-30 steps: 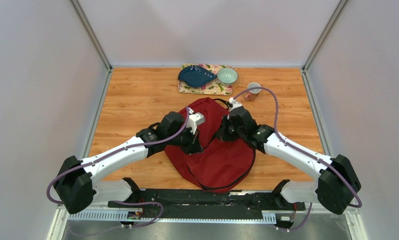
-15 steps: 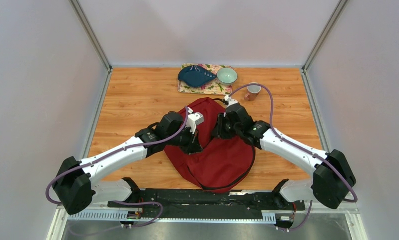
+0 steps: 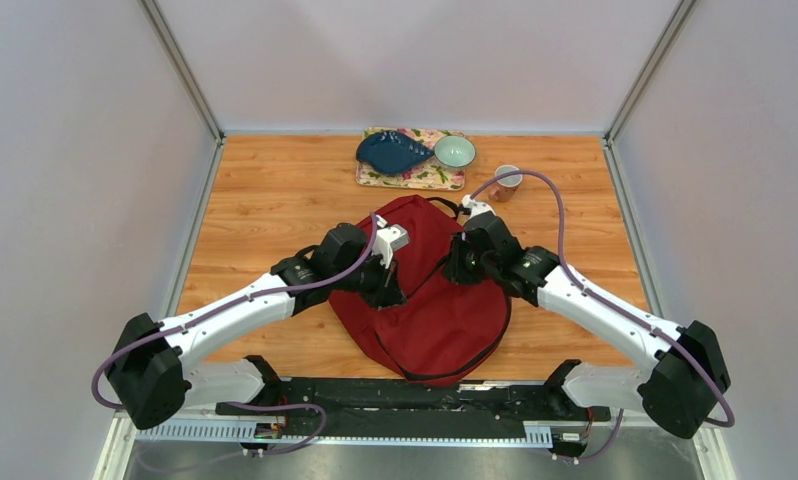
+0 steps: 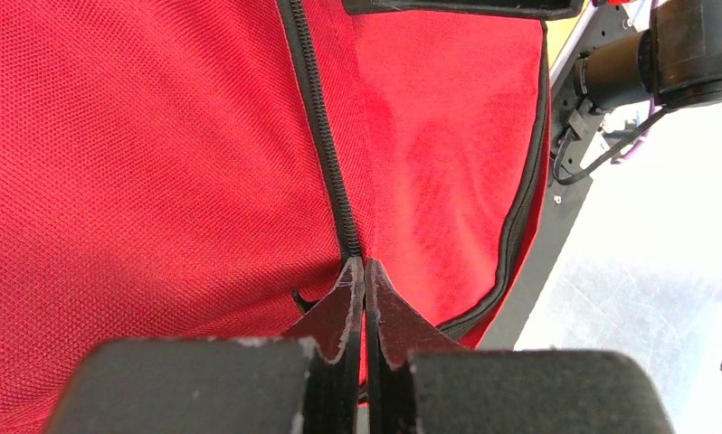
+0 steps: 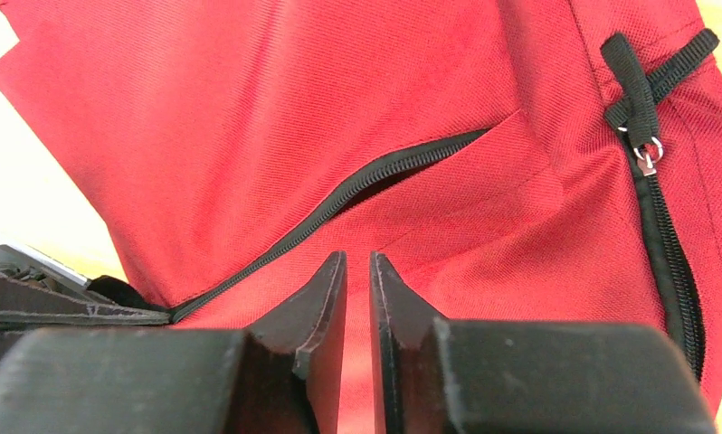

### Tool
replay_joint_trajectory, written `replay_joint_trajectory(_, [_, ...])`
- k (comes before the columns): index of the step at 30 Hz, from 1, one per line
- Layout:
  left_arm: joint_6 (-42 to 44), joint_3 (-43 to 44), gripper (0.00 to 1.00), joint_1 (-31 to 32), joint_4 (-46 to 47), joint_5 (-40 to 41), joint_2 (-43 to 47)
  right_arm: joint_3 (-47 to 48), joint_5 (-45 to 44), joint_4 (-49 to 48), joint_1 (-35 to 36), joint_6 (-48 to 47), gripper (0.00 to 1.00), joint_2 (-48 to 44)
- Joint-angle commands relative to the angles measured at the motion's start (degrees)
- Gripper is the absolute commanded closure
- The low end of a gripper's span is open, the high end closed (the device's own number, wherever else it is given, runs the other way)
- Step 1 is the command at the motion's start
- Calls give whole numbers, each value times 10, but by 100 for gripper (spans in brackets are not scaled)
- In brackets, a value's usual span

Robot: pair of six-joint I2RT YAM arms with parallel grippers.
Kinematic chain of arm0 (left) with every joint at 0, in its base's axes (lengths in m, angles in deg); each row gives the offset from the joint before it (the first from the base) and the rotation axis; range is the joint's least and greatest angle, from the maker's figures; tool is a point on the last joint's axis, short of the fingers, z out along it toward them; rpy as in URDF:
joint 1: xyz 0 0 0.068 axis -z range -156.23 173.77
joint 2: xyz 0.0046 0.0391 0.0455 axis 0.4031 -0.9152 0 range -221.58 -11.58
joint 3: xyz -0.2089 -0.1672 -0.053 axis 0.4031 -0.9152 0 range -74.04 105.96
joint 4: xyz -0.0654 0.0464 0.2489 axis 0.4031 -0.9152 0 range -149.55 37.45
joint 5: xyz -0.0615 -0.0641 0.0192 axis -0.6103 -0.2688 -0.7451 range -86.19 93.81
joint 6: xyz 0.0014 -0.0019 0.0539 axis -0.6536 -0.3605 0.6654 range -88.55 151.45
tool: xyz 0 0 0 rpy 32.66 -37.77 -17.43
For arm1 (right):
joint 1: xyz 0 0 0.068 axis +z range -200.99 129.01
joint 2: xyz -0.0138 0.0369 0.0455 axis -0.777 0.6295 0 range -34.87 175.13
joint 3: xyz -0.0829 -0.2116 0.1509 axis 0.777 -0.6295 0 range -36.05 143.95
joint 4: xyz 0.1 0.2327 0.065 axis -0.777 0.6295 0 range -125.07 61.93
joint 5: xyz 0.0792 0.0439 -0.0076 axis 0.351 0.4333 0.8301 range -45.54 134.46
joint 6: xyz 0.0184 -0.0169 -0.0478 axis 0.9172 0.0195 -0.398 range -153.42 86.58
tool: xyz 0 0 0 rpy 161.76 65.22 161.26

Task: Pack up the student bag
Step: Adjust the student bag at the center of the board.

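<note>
The wooden table (image 3: 265,200) shows wide bare boards left and right of the student bag (image 3: 445,320). The bag lies centred, with its lower edge near the table's front edge. A floral tray (image 3: 430,181) and a cup (image 3: 507,181) stand just beyond it at the far edge. The left gripper (image 4: 358,264) is clenched, its tips at the bag's zipper (image 4: 326,136). The right gripper (image 5: 358,258) is nearly shut, its jaws a slit apart over the red cloth.

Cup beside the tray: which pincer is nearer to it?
Right. The right pincer hovers over the student bag's side nearest the cup; the left pincer is shut at the bag's zipper, farther from it.
</note>
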Motion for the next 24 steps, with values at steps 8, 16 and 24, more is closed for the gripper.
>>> replay_joint_trajectory(8, [11, 20, 96, 5, 24, -60, 13, 57, 51, -11, -1, -11, 78, 25])
replay_joint_trajectory(16, [11, 22, 96, 5, 26, -57, 13, 80, 22, 42, -2, -29, 77, 64])
replay_joint_trajectory(24, [11, 23, 96, 5, 28, -56, 14, 64, -14, 23, -1, 2, 71, 50])
